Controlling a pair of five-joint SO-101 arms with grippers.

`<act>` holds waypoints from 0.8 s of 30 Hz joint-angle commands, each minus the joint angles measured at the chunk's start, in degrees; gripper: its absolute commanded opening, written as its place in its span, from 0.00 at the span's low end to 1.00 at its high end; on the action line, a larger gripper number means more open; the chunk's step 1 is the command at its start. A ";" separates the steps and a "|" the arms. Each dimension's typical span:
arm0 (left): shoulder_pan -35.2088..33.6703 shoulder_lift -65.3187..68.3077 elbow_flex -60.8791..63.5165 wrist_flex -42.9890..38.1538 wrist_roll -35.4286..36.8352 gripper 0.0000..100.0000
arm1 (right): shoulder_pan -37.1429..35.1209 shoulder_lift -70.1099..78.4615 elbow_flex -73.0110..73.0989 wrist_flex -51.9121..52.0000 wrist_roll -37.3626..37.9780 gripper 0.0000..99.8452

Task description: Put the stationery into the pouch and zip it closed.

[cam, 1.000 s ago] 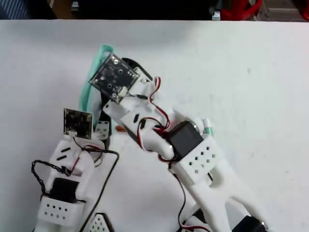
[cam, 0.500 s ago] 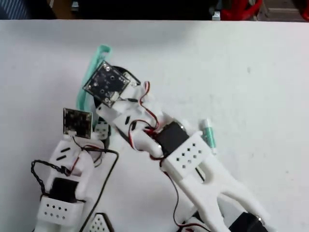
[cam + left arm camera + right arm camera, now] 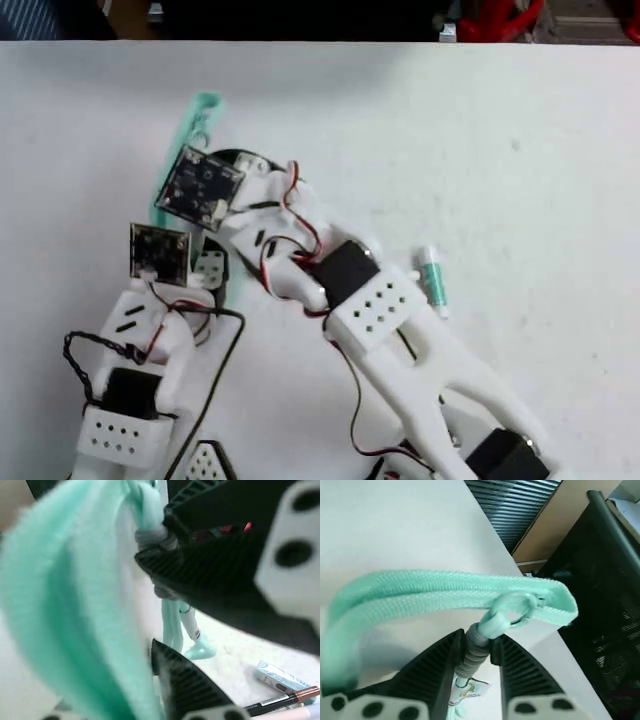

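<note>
Pouch [image 3: 435, 587]: on edge, directly ahead of right gripper [image 3: 477, 636]. Clamped by zipper pull [image 3: 470, 660] between its closed jaws.

The right hand [image 3: 477, 645] is clamped on the grey pull tab [image 3: 472, 652] of the zip, its two black fingers [image 3: 440, 665] pressed against it from either side. The tab runs up into a mint ring [image 3: 507, 612] sitting on the zip line of the pouch [image 3: 435, 592]. The pouch's woven mint edge stretches across as a long band that curves round at one end. A small pale tag [image 3: 462, 692] dangles between the fingers. Under it all is the white counter [image 3: 395, 525]. Past the counter's edge are a dark slatted panel [image 3: 520, 500], a brown board [image 3: 555, 525] and a black mesh frame [image 3: 605, 580].
</note>
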 commanded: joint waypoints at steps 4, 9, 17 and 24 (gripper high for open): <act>0.22 -0.66 -2.02 0.18 3.08 0.15 | 4.44 -9.89 -0.44 6.64 0.97 0.02; -4.44 -2.59 -5.19 4.66 7.47 0.19 | 10.24 -10.59 -0.44 10.24 0.79 0.02; -4.44 -17.71 -5.71 14.68 7.47 0.19 | 11.30 -10.59 -0.44 14.11 0.70 0.02; 2.42 -17.71 -5.71 14.42 0.35 0.05 | 8.04 -10.59 -0.44 15.43 0.70 0.02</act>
